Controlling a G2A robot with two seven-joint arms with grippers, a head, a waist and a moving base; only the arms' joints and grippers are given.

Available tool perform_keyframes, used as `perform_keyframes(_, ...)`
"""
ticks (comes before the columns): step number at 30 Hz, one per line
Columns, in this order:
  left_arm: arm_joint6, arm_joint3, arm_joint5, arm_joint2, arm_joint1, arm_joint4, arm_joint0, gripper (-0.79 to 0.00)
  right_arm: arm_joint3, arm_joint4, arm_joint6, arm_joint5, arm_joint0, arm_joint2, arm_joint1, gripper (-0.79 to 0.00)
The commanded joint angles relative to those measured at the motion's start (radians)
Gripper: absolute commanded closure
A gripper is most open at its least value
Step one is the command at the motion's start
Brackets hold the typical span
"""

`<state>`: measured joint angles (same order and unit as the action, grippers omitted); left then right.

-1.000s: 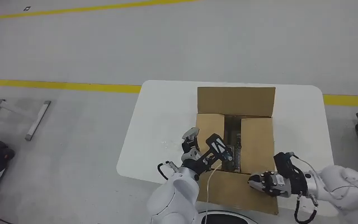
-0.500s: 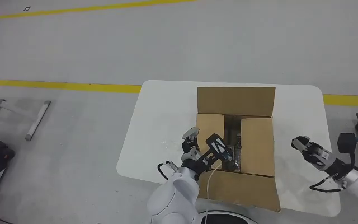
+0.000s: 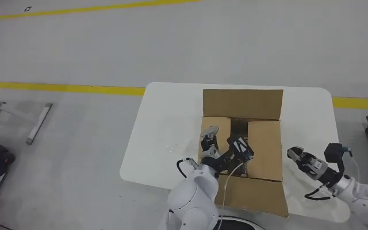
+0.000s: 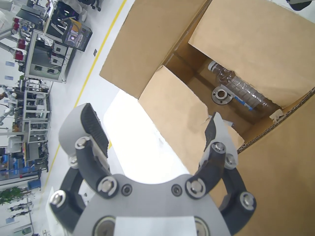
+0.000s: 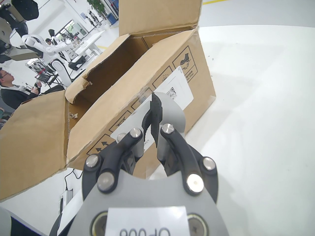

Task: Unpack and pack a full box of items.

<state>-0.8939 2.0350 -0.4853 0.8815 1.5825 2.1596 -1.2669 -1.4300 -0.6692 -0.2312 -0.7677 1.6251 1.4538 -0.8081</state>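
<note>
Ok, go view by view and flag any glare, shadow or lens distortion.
Left wrist view: the table glares white beside the box; inside, in shade, the bottle is readable. Right wrist view: the box interior is dark, the table edge bows from the lens. Top view: even light.

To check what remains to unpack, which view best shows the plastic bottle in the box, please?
The left wrist view: the bottle lies plainly visible between the flaps. The top view gives a dark, narrow gap there; the right wrist view faces the outer wall of the box.
</note>
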Motion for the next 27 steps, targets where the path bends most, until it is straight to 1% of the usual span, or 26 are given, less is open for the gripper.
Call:
perform_keyframes(1, -0.028, -0.059, 0.012, -0.034, 0.009, 0.006, 0.036, -0.785, 0.000, -0.001, -0.005, -0.004, 0.007, 0.011, -0.001, 0.000)
perform_keyframes(3, -0.037, -0.117, 0.031, -0.071, 0.021, 0.014, 0.076, -0.785, -0.004, 0.002, -0.007, -0.006, 0.016, 0.020, -0.003, 0.000)
perform_keyframes(5, -0.048, -0.159, 0.047, -0.090, 0.029, 0.010, 0.097, -0.785, -0.008, 0.003, -0.008, -0.007, 0.023, 0.027, -0.005, 0.000)
perform_keyframes(16, -0.048, -0.159, 0.047, -0.090, 0.029, 0.010, 0.097, -0.785, -0.030, 0.024, -0.009, -0.020, 0.055, 0.066, -0.015, 0.000)
perform_keyframes(23, -0.048, -0.159, 0.047, -0.090, 0.029, 0.010, 0.097, -0.785, -0.038, 0.030, 0.011, -0.034, 0.067, 0.081, -0.022, 0.000)
perform_keyframes(24, -0.033, -0.156, 0.061, -0.089, 0.029, 0.016, 0.095, -0.785, -0.037, 0.030, 0.013, -0.035, 0.067, 0.080, -0.022, 0.000)
perform_keyframes(25, -0.014, -0.170, 0.098, -0.088, 0.029, 0.018, 0.086, -0.785, -0.037, 0.031, 0.018, -0.036, 0.065, 0.080, -0.024, 0.000)
perform_keyframes(27, -0.002, -0.189, 0.122, -0.107, 0.034, 0.019, 0.088, -0.785, -0.039, 0.027, 0.025, -0.038, 0.063, 0.079, -0.026, 0.000)
